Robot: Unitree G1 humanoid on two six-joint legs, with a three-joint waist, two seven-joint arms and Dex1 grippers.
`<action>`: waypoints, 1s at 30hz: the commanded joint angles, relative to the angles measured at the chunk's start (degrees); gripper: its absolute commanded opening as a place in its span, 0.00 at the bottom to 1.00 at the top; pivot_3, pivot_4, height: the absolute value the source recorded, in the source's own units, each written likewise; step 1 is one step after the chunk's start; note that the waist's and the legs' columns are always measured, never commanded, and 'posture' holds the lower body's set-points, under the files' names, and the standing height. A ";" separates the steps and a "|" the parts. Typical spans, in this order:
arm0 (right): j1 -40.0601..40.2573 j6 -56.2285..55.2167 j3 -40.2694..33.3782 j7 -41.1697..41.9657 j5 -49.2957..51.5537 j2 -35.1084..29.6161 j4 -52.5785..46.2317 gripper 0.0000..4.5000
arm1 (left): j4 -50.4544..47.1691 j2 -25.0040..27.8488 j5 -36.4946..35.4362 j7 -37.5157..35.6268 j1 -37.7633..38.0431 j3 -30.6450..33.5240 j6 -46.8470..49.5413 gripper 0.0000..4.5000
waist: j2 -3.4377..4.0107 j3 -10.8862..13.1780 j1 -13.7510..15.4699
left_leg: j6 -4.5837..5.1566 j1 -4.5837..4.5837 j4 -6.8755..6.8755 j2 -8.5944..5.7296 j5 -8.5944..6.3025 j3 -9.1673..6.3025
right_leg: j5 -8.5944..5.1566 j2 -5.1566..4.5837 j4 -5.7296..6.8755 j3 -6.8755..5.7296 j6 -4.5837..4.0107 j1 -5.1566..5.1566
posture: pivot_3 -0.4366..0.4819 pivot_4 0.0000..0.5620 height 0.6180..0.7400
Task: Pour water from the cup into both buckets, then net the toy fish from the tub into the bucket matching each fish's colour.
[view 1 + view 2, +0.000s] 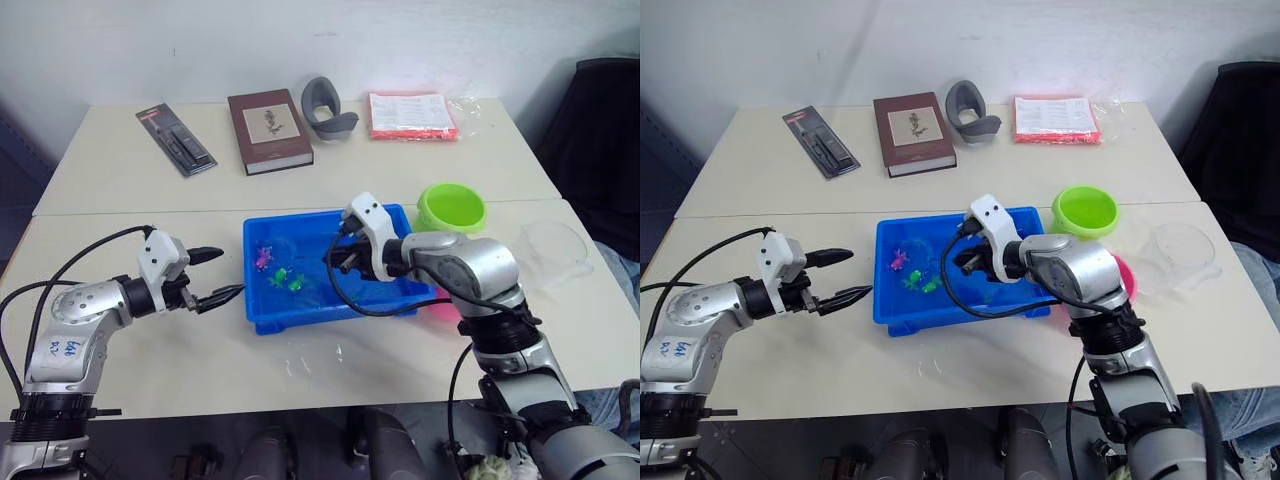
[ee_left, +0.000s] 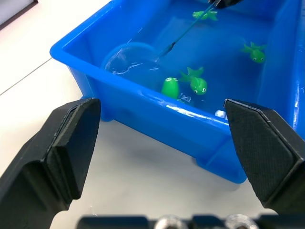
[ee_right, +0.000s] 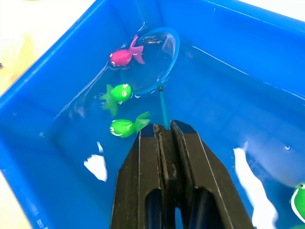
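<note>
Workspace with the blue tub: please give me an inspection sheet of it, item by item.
Surface: white table, wet patch in front of tub.
Job's things: tub holds water, green fish, pink fish; net submerged; green bucket; pink bucket; cup.
Clutter: book, packet, papers.
Grippers: left gripper open; right gripper shut on net.
Cables: black, on both arms.
Surroundings: white wall.

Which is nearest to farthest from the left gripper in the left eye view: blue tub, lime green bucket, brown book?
From the left gripper:
1. Blue tub: just beyond the fingertips, toward the robot's right.
2. Brown book: at the far edge of the table, ahead of the gripper.
3. Lime green bucket: past the tub's far right corner.
The book and the bucket are not far apart in rank; the tub is plainly nearest.
</note>
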 commanded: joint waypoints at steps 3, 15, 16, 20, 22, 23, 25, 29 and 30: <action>0.52 1.15 -2.91 -0.19 1.56 -1.51 -3.75 0.00 | -0.76 0.26 0.04 -0.07 0.40 0.69 -1.14 0.99 | 0.00 0.00 0.01 | 0.02 0.00 0.00 -0.02 0.01 0.00 | 0.00 -0.01 0.00 0.01 0.00 0.00 | 0.48 0.27 1.00; 2.48 2.65 -5.49 0.27 4.84 -1.09 -5.30 0.00 | -0.37 0.52 0.15 -0.44 0.25 0.71 -1.73 0.99 | 0.00 0.00 0.03 | 0.02 0.00 0.00 -0.02 0.01 0.00 | 0.00 0.00 0.00 0.01 0.00 0.00 | 0.48 0.27 1.00; 2.83 3.10 -6.30 0.53 5.77 -1.03 -5.87 0.00 | -0.37 0.52 0.15 -0.45 0.16 0.67 -1.73 0.99 | 0.00 0.00 0.03 | 0.02 0.00 0.00 -0.02 0.01 0.00 | 0.00 0.00 0.00 0.01 0.00 0.00 | 0.48 0.27 1.00; 5.48 5.90 -9.99 1.69 9.96 -2.64 -10.05 0.00 | -0.40 0.52 -0.02 -0.90 0.36 0.64 -2.11 0.99 | 0.00 0.00 0.03 | 0.02 0.00 0.00 -0.02 0.01 0.00 | 0.00 0.00 -0.01 0.00 0.00 0.00 | 0.48 0.27 1.00; 7.10 8.12 -12.42 1.76 12.07 -3.53 -12.39 0.00 | 0.04 0.89 0.40 -1.77 0.48 0.20 -2.91 0.99 | -0.01 0.00 0.24 | 0.02 0.00 0.00 -0.03 0.02 0.01 | 0.01 0.00 0.00 0.00 0.01 0.00 | 0.48 0.27 1.00; 8.07 9.17 -13.54 1.96 13.31 -4.18 -13.88 0.00 | 0.52 0.96 0.18 -2.42 0.22 0.20 -3.16 0.99 | -0.01 0.00 0.27 | 0.02 -0.01 0.00 -0.03 0.02 -0.06 | 0.00 -0.01 0.00 -0.01 0.01 0.01 | 0.48 0.27 1.00; 10.06 11.24 -16.12 2.34 16.06 -5.78 -17.05 0.00 | 1.48 0.76 -0.80 -4.19 -0.91 0.32 -3.72 0.99 | -0.01 0.00 0.26 | 0.03 -0.04 0.00 -0.07 0.02 -0.03 | 0.01 -0.03 -0.03 -0.01 0.02 0.01 | 0.48 0.27 1.00; 14.08 14.34 -22.12 1.40 20.34 -7.78 -22.73 0.00 | 0.38 0.38 -5.82 -9.64 -1.83 0.08 -0.80 0.99 | -0.01 0.00 0.21 | 0.05 -0.02 0.00 -0.07 0.03 -0.01 | 0.02 -0.03 -0.02 0.00 0.04 0.01 | 0.48 0.27 1.00; 15.38 15.46 -24.30 0.76 21.43 -7.77 -24.29 0.00 | 0.39 0.35 -6.34 -10.48 -2.29 -0.31 -0.20 0.99 | -0.01 -0.01 0.21 | 0.05 -0.02 0.00 -0.06 0.03 -0.02 | 0.02 -0.03 -0.02 0.01 0.04 0.01 | 0.48 0.27 1.00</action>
